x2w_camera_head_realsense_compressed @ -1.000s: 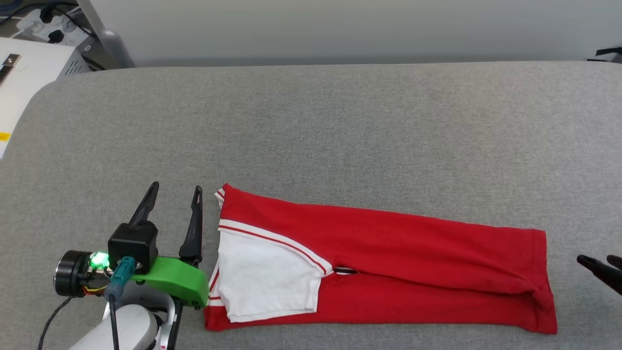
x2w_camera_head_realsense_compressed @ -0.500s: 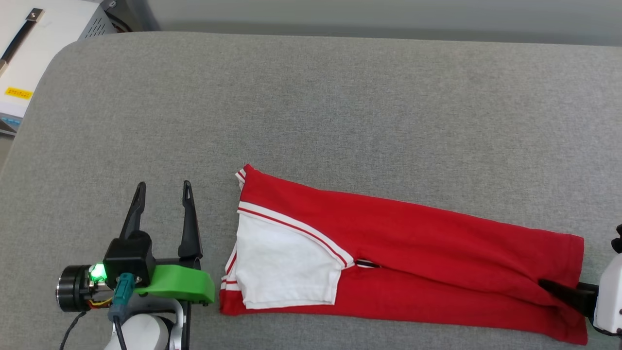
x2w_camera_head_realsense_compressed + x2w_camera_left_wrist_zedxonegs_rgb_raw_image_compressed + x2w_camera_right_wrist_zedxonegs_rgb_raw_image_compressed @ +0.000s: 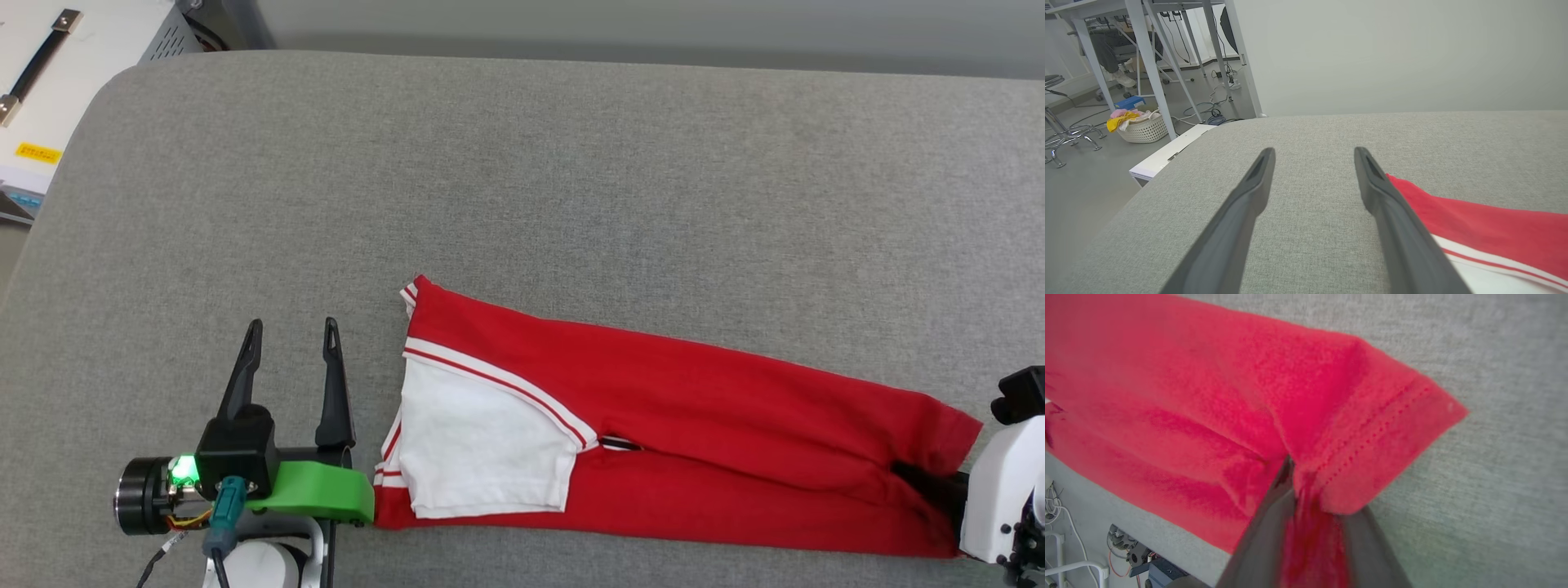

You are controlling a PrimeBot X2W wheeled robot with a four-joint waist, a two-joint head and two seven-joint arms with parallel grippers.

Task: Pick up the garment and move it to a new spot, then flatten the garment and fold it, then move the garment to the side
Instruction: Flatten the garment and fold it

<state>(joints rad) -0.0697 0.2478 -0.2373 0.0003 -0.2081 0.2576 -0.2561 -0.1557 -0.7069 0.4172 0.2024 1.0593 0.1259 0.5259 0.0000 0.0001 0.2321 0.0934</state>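
- At the left gripper (image 3: 292, 325): spread wide with nothing held, parked just beside the sleeve end of the garment (image 3: 694, 425), apparently not touching it.
- At the right gripper (image 3: 913, 474): closed onto a bunched fold of the red hem, with cloth pinched between the fingers in the right wrist view (image 3: 1294, 473).
- On progress: lying on the grey padded surface (image 3: 522, 180) as a long narrow strip, with the white sleeve tucked on top at the left and the red body running right. Looks already flattened and folded lengthwise.
- Left to do, judging by that: probably a crosswise fold bringing the hem over toward the sleeve, then the move to the side.
- Left arm pose: held up over the surface, fingers pointing away from the robot, alongside the sleeve.
- Right arm pose: reaching in from the right edge, fingers aimed leftward into the hem, with the hem corner seemingly raised a little.
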